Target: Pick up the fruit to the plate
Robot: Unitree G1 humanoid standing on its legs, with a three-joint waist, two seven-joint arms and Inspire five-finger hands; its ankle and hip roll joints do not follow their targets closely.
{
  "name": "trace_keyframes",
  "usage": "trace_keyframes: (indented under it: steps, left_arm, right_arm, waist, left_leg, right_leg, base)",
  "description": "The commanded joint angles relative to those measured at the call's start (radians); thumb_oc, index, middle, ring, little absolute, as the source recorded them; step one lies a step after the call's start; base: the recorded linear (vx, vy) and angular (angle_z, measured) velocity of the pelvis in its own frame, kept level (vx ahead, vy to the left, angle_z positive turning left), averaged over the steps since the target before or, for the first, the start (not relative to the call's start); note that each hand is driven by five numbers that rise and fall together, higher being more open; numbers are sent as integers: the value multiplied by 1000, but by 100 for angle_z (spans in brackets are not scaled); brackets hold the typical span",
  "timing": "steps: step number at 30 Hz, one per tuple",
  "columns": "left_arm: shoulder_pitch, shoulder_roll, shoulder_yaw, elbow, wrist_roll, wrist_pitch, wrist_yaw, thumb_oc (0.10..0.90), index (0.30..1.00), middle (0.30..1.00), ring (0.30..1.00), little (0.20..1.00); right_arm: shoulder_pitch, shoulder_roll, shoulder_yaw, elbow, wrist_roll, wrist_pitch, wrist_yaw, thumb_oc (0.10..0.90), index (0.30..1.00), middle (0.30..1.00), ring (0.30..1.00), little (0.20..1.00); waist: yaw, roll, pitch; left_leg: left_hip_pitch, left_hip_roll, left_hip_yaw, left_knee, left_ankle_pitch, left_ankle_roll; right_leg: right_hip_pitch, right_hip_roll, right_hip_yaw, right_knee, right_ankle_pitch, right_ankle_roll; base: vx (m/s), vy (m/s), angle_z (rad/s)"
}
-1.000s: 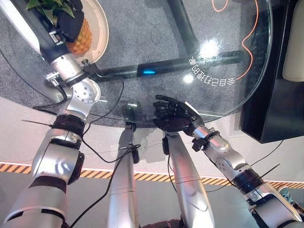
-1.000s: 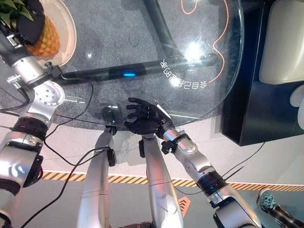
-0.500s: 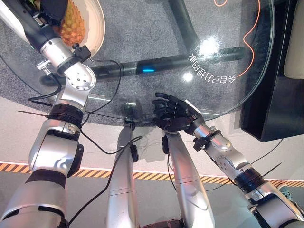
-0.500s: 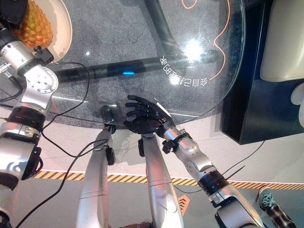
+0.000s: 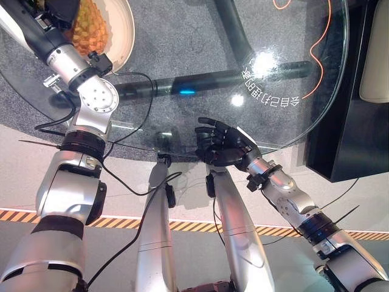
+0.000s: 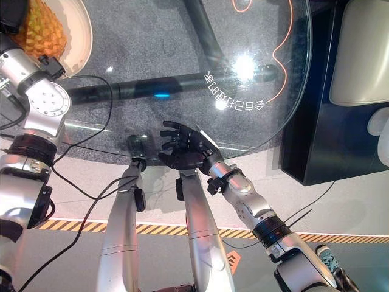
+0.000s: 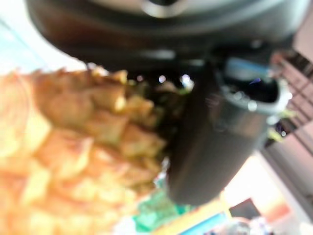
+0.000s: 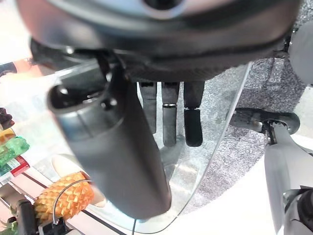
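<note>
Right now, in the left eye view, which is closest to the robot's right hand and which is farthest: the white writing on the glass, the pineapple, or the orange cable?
From the right hand, at the table's near edge:
1. White writing, just beyond the hand on the glass.
2. Orange cable, farther off at the far right.
3. Pineapple, far left on the plate, at the left hand.

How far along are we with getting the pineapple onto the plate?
Nearly done: the pineapple is over the plate, so the carry looks finished. The left hand is on the fruit, thumb alongside it. Whether it rests on the plate is unclear; release and withdrawal remain. The right hand lies open at the glass table's near edge.
</note>
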Motion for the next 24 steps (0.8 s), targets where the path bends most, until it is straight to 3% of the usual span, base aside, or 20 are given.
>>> trace_keyframes:
  steps: [1,24]
  left_arm:
    - [42,48,43,56,-48,-8,-6,800,900,900,900,900]
    - [191,21,76,-32,-61,5,-106,800,900,900,900,900]
  right_arm:
    - [-6,28,27,44,23,10,-15,800,900,900,900,900]
    - [36,41,15,26,29,3,6,800,900,900,900,900]
  waist:
    - [24,-12,-18]
    - [53,7,-18]
  left_leg:
    - [-16,-52,-30,125,-96,-28]
    - [128,-38,-48,60,-60,-30]
  right_leg:
    - [22,-2,2,-104,80,41]
    - [168,-5,-42,-126,48,21]
  base:
    - [-22,-36,0]
    - [-27,-68,2]
